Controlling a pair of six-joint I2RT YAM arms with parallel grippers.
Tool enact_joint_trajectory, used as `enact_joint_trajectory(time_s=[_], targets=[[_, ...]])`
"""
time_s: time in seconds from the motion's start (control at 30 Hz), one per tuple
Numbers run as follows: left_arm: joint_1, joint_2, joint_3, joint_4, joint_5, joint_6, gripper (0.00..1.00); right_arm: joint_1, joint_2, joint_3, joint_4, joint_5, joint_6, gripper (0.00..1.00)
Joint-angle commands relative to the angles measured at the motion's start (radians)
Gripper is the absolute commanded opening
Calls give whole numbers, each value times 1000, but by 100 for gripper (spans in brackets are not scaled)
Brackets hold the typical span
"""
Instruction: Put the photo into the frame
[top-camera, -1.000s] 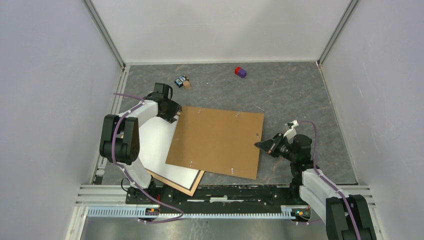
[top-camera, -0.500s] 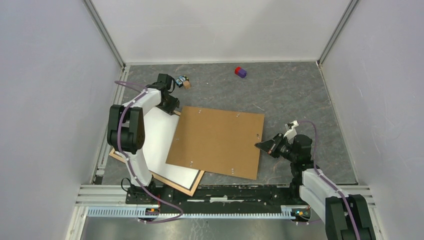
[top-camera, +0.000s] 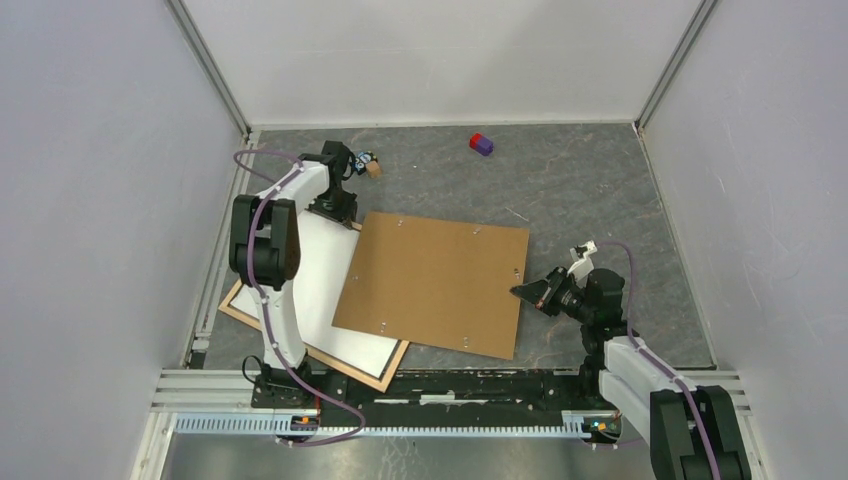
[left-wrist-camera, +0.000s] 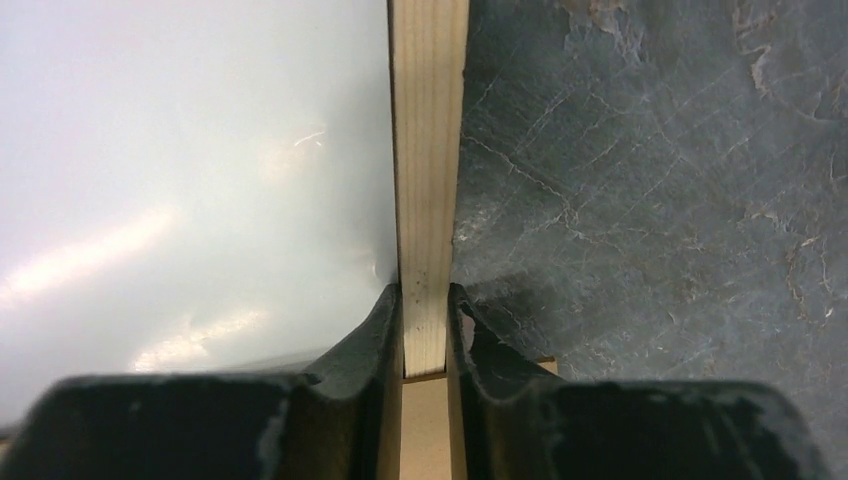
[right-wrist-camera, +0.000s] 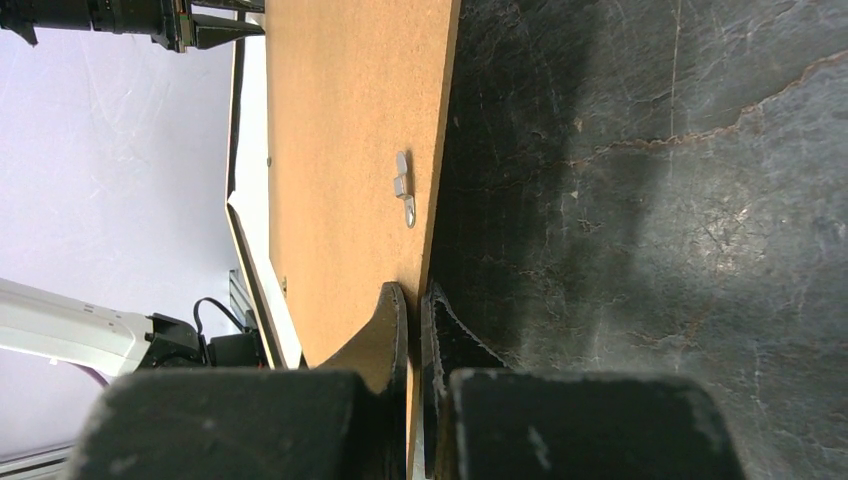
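Clamping a rail of the frame (top-camera: 345, 371) beside the board's edge, the left jaws are closed on the light wood strip (left-wrist-camera: 428, 150). One finger (left-wrist-camera: 370, 380) sits on the photo side, the other (left-wrist-camera: 470, 380) on the outer side.

- **Frame:** lies flat on the left part of the dark surface (top-camera: 590, 190), set at an angle to the surface edges, light wood side up.
- **Photo** (top-camera: 315, 290)**:** lies inside the frame, white side up. In the left wrist view its glossy sheet (left-wrist-camera: 190, 180) runs right up to the inner edge of the held rail.
- **Board** (top-camera: 435, 280)**:** brown, lies at the centre of the surface. Its left part overlaps the right part of the frame and photo.
- **Right jaws:** closed on the right edge of the board (right-wrist-camera: 340, 150), just below a small metal clip (right-wrist-camera: 404, 188). One finger is above the board and one beneath. Whether this edge is lifted off the surface cannot be told.

Other items — a red and purple block (top-camera: 481, 144) rests near the far edge, well apart from the board. A small toy (top-camera: 366, 163) lies just beyond the left arm (top-camera: 265, 250).
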Motion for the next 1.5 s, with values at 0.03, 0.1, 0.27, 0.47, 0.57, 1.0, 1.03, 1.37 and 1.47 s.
enact_joint_trajectory(time_s=[0.03, 0.1, 0.27, 0.47, 0.57, 1.0, 1.03, 1.37, 1.47], targets=[[0, 59, 7, -51, -12, -211, 13, -33, 16, 1, 34, 58, -91, 0], [4, 80, 4, -34, 17, -275, 10, -59, 31, 11, 33, 48, -95, 0], [2, 91, -63, 90, 84, -473, 2, -148, 127, 70, 38, -50, -122, 0], [1, 116, -43, 131, 95, -563, 2, -158, 284, 208, -30, -199, -233, 0], [-1, 105, -60, 172, 107, -589, 2, -166, 315, 275, -108, -232, -293, 0], [-2, 112, -101, 255, 166, -550, 5, -241, 280, 218, 0, -359, -164, 0], [-2, 111, -99, 255, 166, -543, 13, -241, 306, 217, 27, -366, -163, 0], [-5, -63, -37, 159, 109, -286, 89, -241, 501, 260, 110, -329, -209, 5], [-5, -129, 26, 90, 16, -82, 97, -241, 542, 282, 105, -351, -218, 4]])
